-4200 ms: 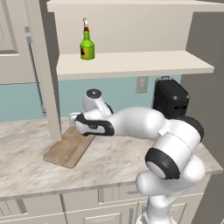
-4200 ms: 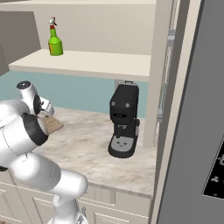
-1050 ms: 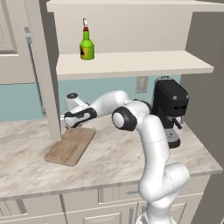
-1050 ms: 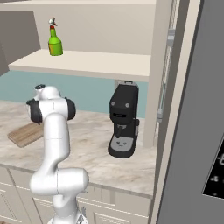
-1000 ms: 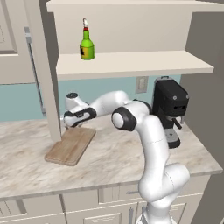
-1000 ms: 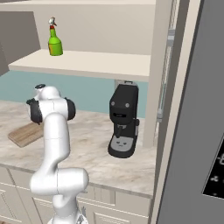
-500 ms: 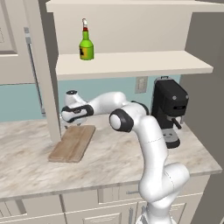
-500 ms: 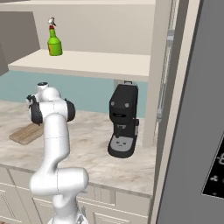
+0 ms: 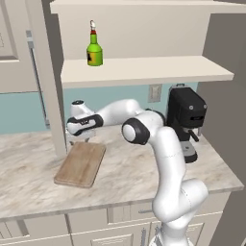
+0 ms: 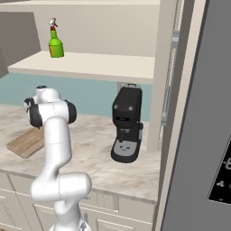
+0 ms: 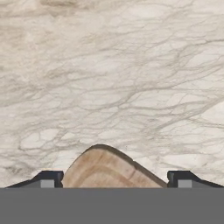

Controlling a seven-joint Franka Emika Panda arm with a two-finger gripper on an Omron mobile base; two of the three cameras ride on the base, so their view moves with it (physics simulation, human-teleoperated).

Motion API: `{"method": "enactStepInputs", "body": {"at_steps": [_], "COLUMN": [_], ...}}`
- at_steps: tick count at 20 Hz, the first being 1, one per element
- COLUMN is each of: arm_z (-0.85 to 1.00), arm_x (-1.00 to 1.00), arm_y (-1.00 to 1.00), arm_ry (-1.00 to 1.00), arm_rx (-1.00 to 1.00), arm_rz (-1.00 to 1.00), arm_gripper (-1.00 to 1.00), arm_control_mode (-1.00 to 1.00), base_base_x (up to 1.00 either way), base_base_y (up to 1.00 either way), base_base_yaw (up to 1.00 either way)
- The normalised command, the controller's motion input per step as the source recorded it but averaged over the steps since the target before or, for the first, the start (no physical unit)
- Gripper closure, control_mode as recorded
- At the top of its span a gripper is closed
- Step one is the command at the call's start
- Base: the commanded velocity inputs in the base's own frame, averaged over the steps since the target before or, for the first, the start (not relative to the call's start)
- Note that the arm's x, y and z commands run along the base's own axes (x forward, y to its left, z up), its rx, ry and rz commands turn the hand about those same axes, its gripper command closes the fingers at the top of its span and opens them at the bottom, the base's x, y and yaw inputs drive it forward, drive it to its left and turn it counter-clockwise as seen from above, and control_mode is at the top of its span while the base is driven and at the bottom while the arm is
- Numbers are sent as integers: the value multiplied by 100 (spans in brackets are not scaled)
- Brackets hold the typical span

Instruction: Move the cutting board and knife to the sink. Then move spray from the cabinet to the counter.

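The cutting board (image 9: pixel 80 164) lies flat on the counter (image 9: pixel 129 168), a light wooden slab beside the cabinet post; it also shows as the cutting board (image 10: pixel 26 142) behind the arm. My gripper (image 9: pixel 77 140) points down at its far end. In the hand view my gripper (image 11: pixel 116 179) is open, its fingertips (image 11: pixel 50 179) wide apart astride a rounded corner of the cutting board (image 11: pixel 107 168). The green spray (image 9: pixel 94 48) stands on the cabinet shelf (image 9: pixel 153 70), also seen as the spray (image 10: pixel 55 43). The knife and the sink are out of view.
A black coffee machine (image 9: pixel 185 120) stands at the counter's right end, near the wall; the same coffee machine (image 10: pixel 126 127) sits beside a tall post. A cabinet post (image 9: pixel 50 86) rises just left of the hand. A dark fridge side (image 10: pixel 203 113) bounds the right.
The hand has shifted only slightly over the board's far end. The board has turned a little on the counter.
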Motion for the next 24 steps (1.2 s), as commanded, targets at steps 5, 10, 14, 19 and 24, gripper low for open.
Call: {"method": "enactStepInputs", "body": {"at_steps": [5, 10, 14, 19, 24], "arm_z": [-65, -66, -61, -55, -53], "arm_x": [-100, -100, -100, -100, -100], "arm_y": [6, 5, 1, 2, 2], "arm_ry": [0, -3, -4, -5, -4], "arm_rx": [0, 0, 0, 0, 0], "arm_rz": [1, 0, 0, 0, 0], "arm_gripper": [-100, -100, -100, -100, -100], "arm_control_mode": [-100, -100, -100, -100, -100], "base_base_x": [0, 0, 0, 0, 0], "base_base_y": [0, 0, 0, 0, 0], "base_base_yaw": [0, 0, 0, 0, 0]}}
